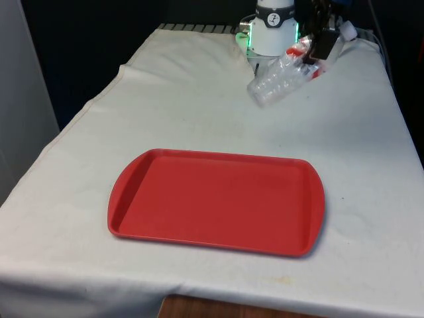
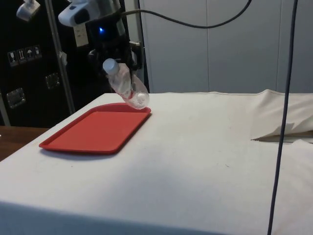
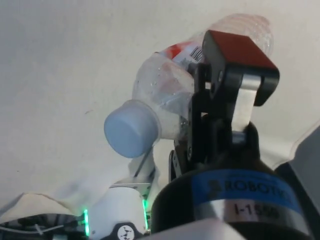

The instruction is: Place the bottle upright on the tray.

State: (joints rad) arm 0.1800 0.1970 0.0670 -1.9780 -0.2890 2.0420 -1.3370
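**One bottle in the grip, carry to the tray not yet finished**

One red tray (image 1: 216,202) lies flat on the white-clothed tabletop (image 1: 199,106), bare of any load, on the near side of the hand as the front view has it and well apart from it. No other loose item is seen on the cloth.

Beyond the tray, the hand (image 1: 317,50) hangs above the tabletop with its fingers (image 3: 235,55) closed across the body of a clear plastic bottle (image 1: 281,78). The wrist view shows the grip sitting at the label, below the neck, with the pale cap (image 3: 131,128) clear of the fingers. The bottle is off the cloth and tilted: in the side view the cap (image 2: 110,65) points up and away from the hand, the base lower. It appears empty and thin-walled, so it is likely light and easily tipped.

Step in hand, by judgement: transport after lift. Placement is outstanding.

Next move calls for bringing the hand over the tray's flat floor, clear of the raised rim, turning the wrist until the base faces straight down, lowering to contact, and only then releasing. Risk: release while tilted would topple it.
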